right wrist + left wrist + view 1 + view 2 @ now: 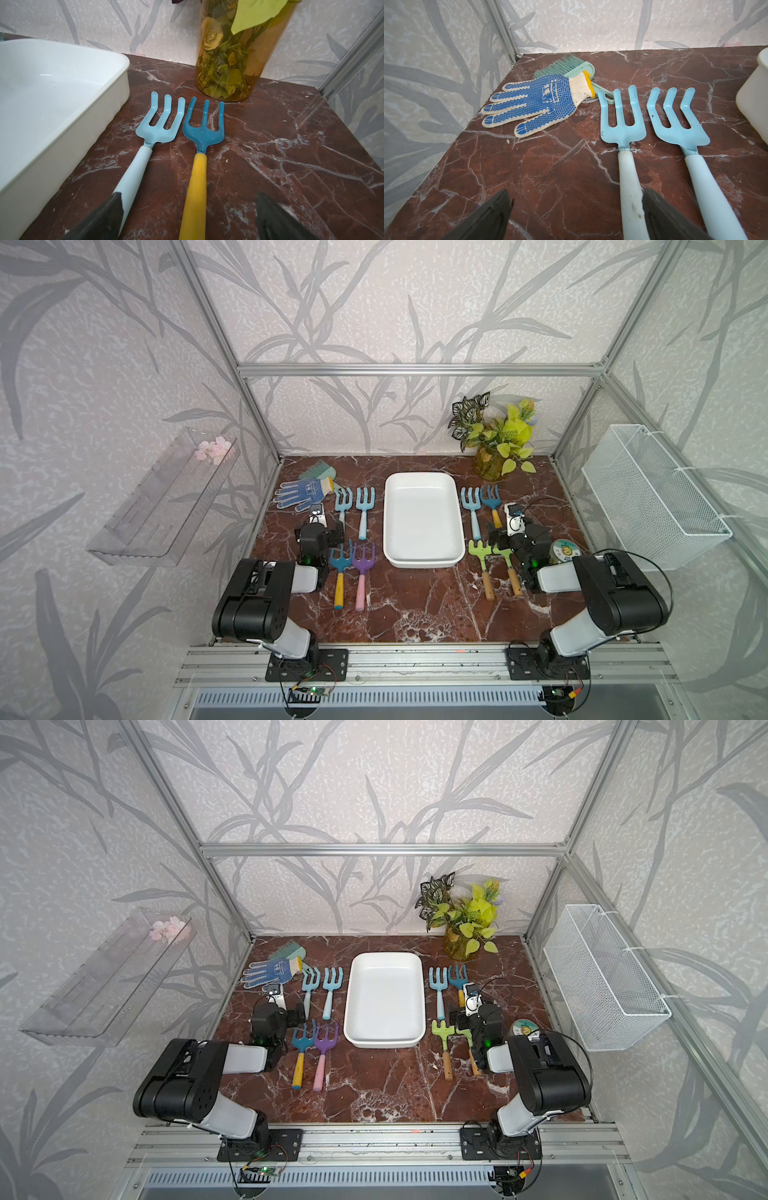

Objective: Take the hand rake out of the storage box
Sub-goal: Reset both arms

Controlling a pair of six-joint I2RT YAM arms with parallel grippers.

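storage box [424,518] glossy white. table [415,605] red-brown marble, white veins. glove [297,491] white, blue dots, yellow cuff. teal rake [340,562] yellow handle, purple rake [363,562] pink handle.

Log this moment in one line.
storage box: empty | hand rakes: eight, on table | left gripper: open, empty | right gripper: open, empty
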